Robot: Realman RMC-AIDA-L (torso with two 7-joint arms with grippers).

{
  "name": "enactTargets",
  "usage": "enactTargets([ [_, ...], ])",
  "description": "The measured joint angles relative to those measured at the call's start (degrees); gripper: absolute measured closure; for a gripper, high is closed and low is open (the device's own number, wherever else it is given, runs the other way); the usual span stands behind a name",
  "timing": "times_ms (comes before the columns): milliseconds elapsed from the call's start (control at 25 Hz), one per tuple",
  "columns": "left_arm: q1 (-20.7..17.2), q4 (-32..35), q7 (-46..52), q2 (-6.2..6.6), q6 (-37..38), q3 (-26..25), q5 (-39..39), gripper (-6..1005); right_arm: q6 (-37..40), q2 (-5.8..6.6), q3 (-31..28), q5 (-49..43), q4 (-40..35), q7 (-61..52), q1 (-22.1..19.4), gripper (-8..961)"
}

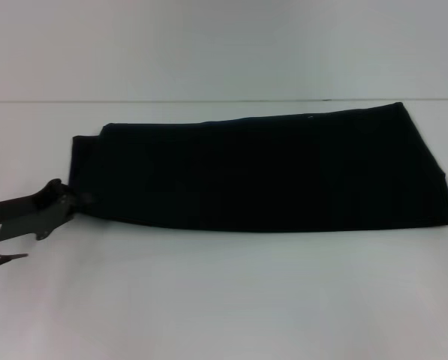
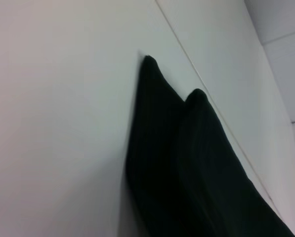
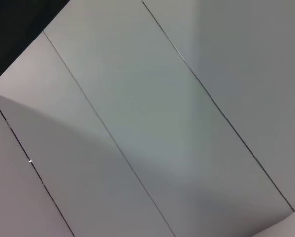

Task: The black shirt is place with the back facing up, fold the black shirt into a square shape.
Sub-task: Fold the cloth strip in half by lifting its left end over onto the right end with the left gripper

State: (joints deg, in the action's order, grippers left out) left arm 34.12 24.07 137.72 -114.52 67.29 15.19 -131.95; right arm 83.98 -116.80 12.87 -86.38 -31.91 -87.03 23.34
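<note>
Head view, left gripper [image 1: 79,201] at black shirt [image 1: 269,169] corner

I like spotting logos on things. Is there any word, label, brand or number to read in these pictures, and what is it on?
None can be read.
The black shirt: folded into a long band on the white table, plain black fabric showing, no lettering visible.
The left end effector at the shirt's left end: no marking legible.
The right wrist view shows only bare pale panels.
</note>
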Motion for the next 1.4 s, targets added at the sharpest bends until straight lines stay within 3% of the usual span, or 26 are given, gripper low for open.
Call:
enactTargets([
  [440, -4.5, 5.6, 0.2, 0.00, -0.6, -1.6, -0.1, 958, -0.1, 0.20, -0.1, 0.1, 0.1, -0.3, 1.3, 6],
  [760, -4.9, 7.4, 1.0, -0.01, -0.9, -2.4, 0.1, 945, -0.6, 0.62, 0.1, -0.3, 0.1, -0.5, 0.8, 7],
  [960, -2.4, 8.6, 1.8, -0.21, 4.1, -2.4, 2.0, 936, -1.3, 0.23, -0.1, -0.4, 0.3, -0.2, -0.5, 7],
  [1240, 5.5, 9.7, 4.4, -0.44, 11.0, -1.4, 4.7, 925, -1.5, 0.17, 0.2, -0.4, 0.9, 0.0, -0.7, 7],
  [1400, 11.2, 9.7, 4.7, -2.03, 11.7, 1.4, 4.7, 918, -1.7, 0.18, 0.3, -0.5, 1.5, 0.0, 0.0, 6],
])
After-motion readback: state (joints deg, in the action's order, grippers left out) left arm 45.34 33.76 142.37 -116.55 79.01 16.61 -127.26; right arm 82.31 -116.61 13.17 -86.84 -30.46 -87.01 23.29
